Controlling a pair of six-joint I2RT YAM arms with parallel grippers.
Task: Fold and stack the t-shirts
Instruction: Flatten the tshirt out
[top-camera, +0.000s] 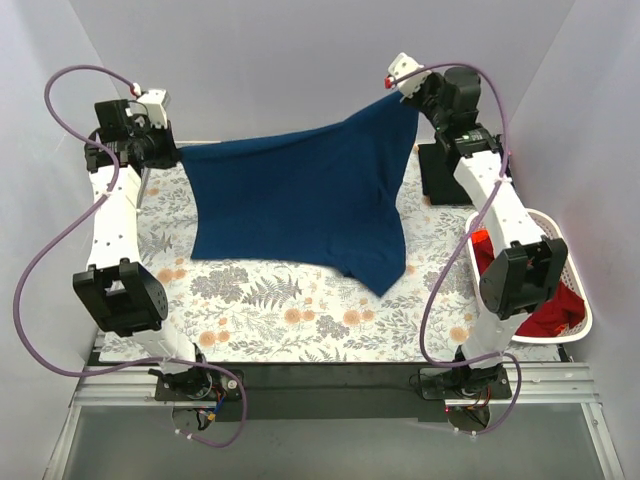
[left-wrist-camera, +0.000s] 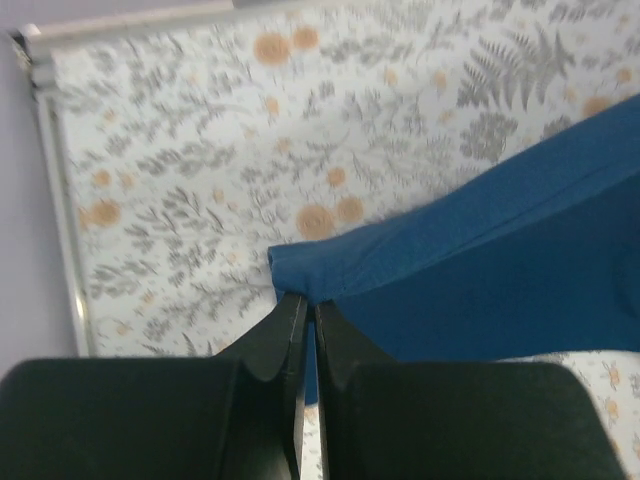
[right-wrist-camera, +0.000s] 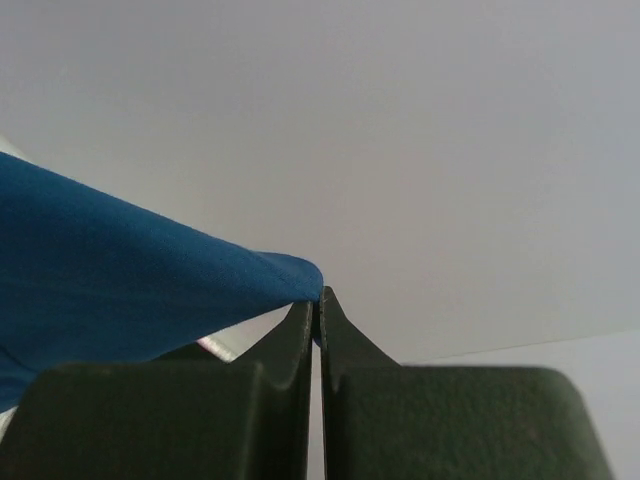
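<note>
While left end effector (left-wrist-camera: 310, 300) and right end effector (right-wrist-camera: 318, 295) each pinch tight on a corner, navy t-shirt (top-camera: 300, 200) hangs spread between them over floral tabletop (top-camera: 280, 320), red t-shirt (top-camera: 555, 315) in white basket (top-camera: 578, 270) at right

I can see the corners of the navy blue cloth t-shirt (top-camera: 300, 200) pinched inside the left gripper (left-wrist-camera: 308, 305) and right gripper (right-wrist-camera: 316, 298), and my right arm (top-camera: 495, 195) covers part of the red cloth (top-camera: 555, 312) in the white slotted plastic basket (top-camera: 578, 270).
</note>
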